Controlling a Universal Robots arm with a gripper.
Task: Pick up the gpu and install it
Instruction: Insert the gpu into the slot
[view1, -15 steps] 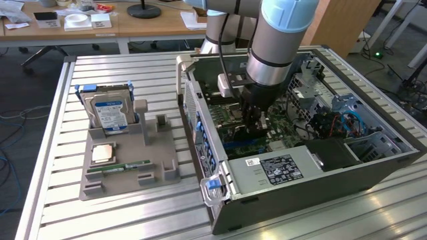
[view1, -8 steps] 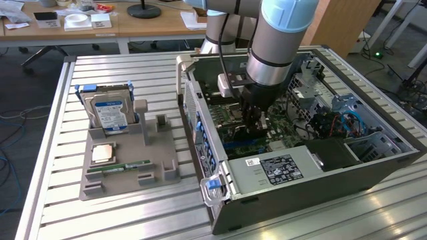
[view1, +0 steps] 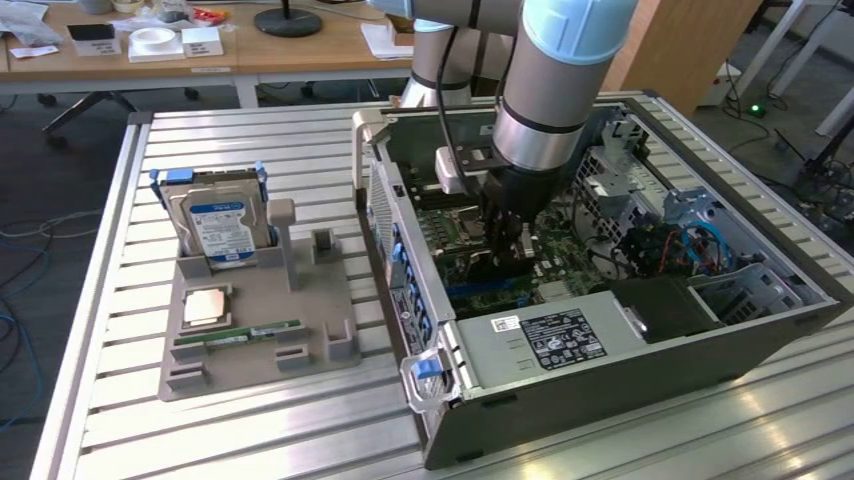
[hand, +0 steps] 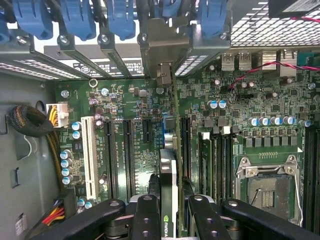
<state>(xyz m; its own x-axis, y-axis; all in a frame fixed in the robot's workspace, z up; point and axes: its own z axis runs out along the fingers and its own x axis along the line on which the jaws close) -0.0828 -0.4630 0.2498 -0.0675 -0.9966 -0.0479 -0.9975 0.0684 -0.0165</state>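
GPU (hand: 168, 175), a thin dark card seen edge-on with a narrow silver metal end bracket, stands upright inside the open grey metal computer case (view1: 641, 370), just above the green motherboard (hand: 135, 100). The black two-fingered gripper (hand: 172, 200) is closed on it, one finger pressed against each face of the card, about half spread. In the wrist view the card's bracket end points at the case's rear row of slot covers with blue clips. I cannot tell whether the card's lower edge is touching a slot. The silver and pale blue robot arm (view1: 561, 90) reaches down into the case from above.

The case lies on its side on a slatted aluminium table (view1: 267, 420). Beside the case, on the exterior view's left, a grey plastic holder (view1: 260, 290) carries a blue-labelled boxy hard drive (view1: 220, 225) standing on end, a square pale silver chip (view1: 204, 305) and a slim green memory stick (view1: 240, 332). Behind the case, light wooden desks (view1: 267, 55) hold papers and small boxes.
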